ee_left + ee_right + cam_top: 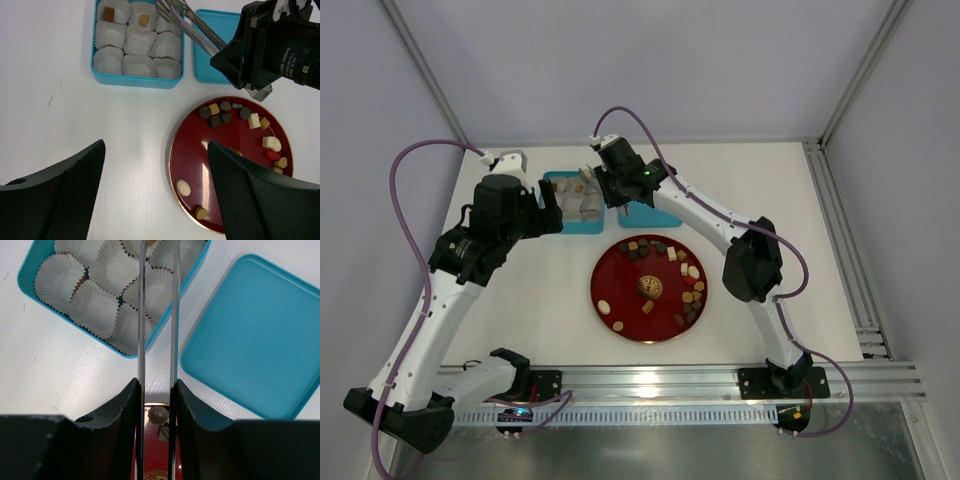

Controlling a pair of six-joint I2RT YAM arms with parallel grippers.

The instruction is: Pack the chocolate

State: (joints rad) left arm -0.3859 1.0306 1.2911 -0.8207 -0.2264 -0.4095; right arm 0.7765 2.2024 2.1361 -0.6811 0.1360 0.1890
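Several pieces of chocolate (692,271) lie round the red plate (620,285), dark, tan and white. Two more pieces (109,13) sit in paper cups in the far row of the teal box (137,81). My right gripper (156,385) is shut on metal tongs (141,315). The tongs (192,27) reach over the box's far right cups, and their tips run out of frame. My left gripper (155,150) hangs open above the table by the box's near left corner, holding nothing.
The box's teal lid (645,215) lies flat just right of the box, behind the plate. The remaining white paper cups (92,307) in the box hold nothing. A gold emblem (649,288) marks the plate's middle.
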